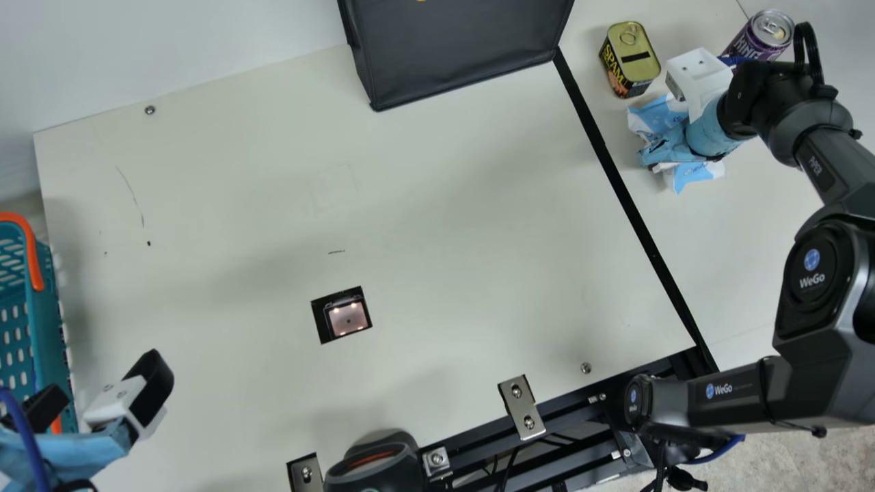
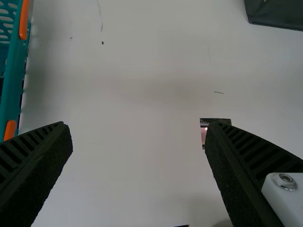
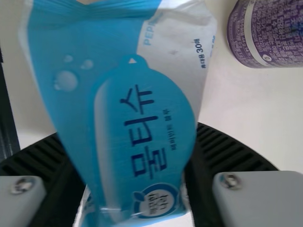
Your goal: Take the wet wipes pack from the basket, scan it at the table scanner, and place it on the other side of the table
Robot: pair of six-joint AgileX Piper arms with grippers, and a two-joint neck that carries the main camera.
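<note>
The wet wipes pack (image 1: 689, 175) is held upright beyond the black strip (image 1: 629, 198), toward the table's (image 1: 478, 225) right edge, and is clamped between the two fingers of the right gripper (image 1: 711, 133). Whether the tabletop is touched by it cannot be told. Just beside it a gold-lidded rectangular tin (image 1: 630, 55) is seen, with a purple drink can (image 1: 757, 35) nearby. At the far edge a black fabric bin (image 1: 458, 51) is placed. The scanner window (image 1: 347, 318) is set into the panel left of the strip. By the left edge, near the teal basket (image 1: 53, 321), the left gripper (image 1: 102, 386) is held with fingers wide apart.
</note>
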